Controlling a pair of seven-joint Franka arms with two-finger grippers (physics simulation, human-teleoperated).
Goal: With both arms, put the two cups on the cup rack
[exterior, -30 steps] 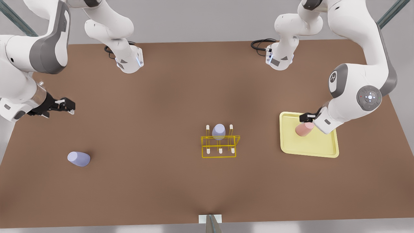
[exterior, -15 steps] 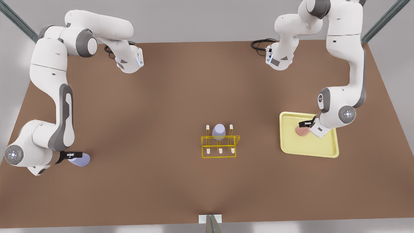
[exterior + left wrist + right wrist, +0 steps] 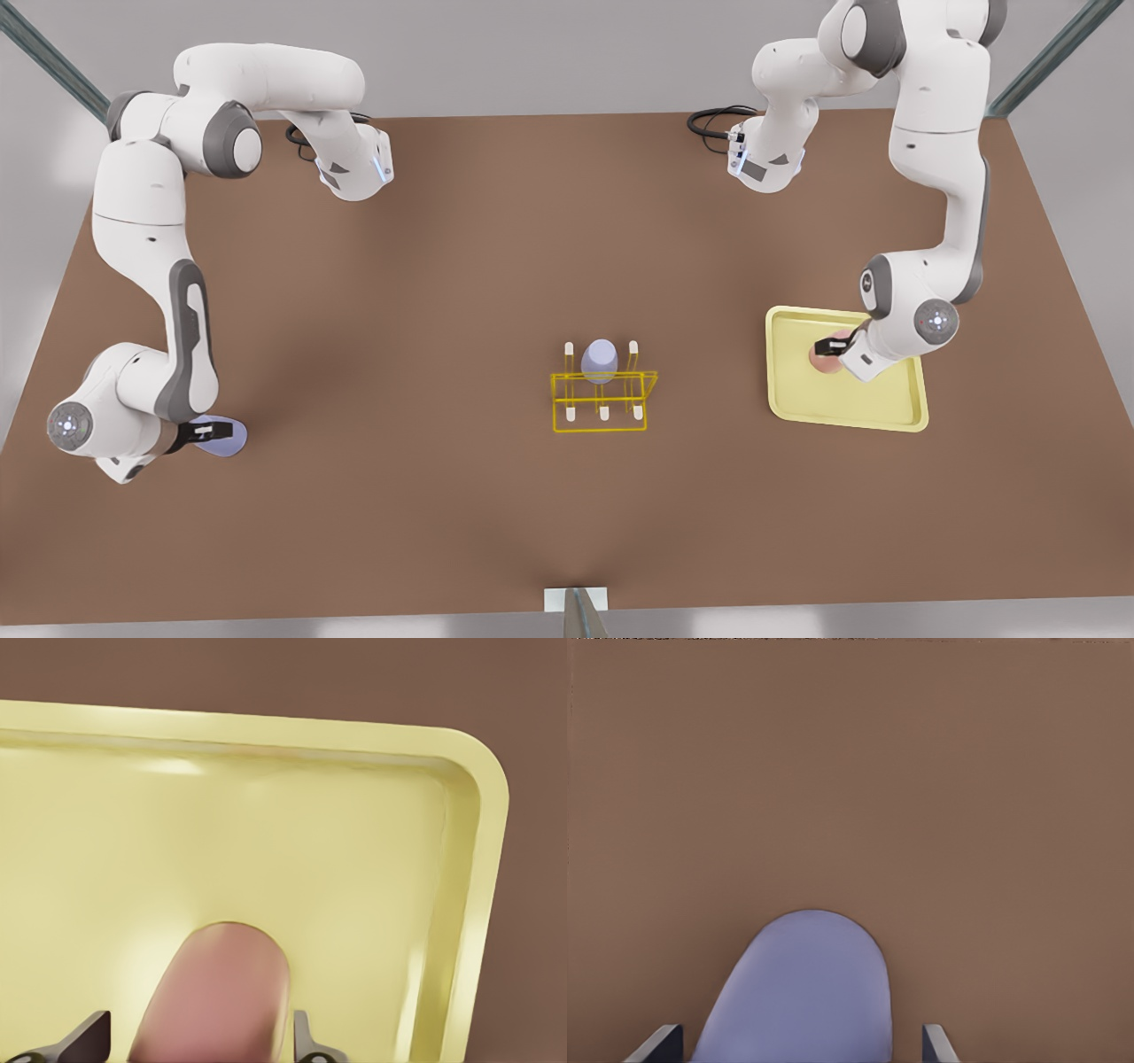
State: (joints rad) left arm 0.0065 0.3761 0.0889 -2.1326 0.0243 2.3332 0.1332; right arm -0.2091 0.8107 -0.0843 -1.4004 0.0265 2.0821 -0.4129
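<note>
- The left gripper (image 3: 831, 343), small, black and two-fingered, is down over the salmon-pink tapered cup (image 3: 823, 356), which stands upside down on the pale-yellow flat rimmed tray (image 3: 873, 416), near the tray's far edge.
- In the left wrist view its fingers (image 3: 306, 1047) stand one on each side of the pink cup (image 3: 217, 997), close to its walls; whether they press on it I cannot tell.
- The tray sits on the brown bench (image 3: 443, 292) towards the edge at the front view's right.
- The right gripper (image 3: 215, 431), also black and two-fingered, is low over the pale lavender tapered cup (image 3: 226, 442), which stands upside down on the bench near the edge at the front view's left.
- In the right wrist view its fingertips (image 3: 937, 1047) straddle the lavender cup (image 3: 802, 992) with a clear gap at each side, so the hand is spread wide.
- The small bright-yellow wire-frame cup rack (image 3: 602, 400) stands mid-bench, between the two cups and well apart from both.
- A second lavender cup (image 3: 600, 358) sits upside down on the middle peg of the rack's far row; the other white-tipped pegs (image 3: 603, 413) are bare.
</note>
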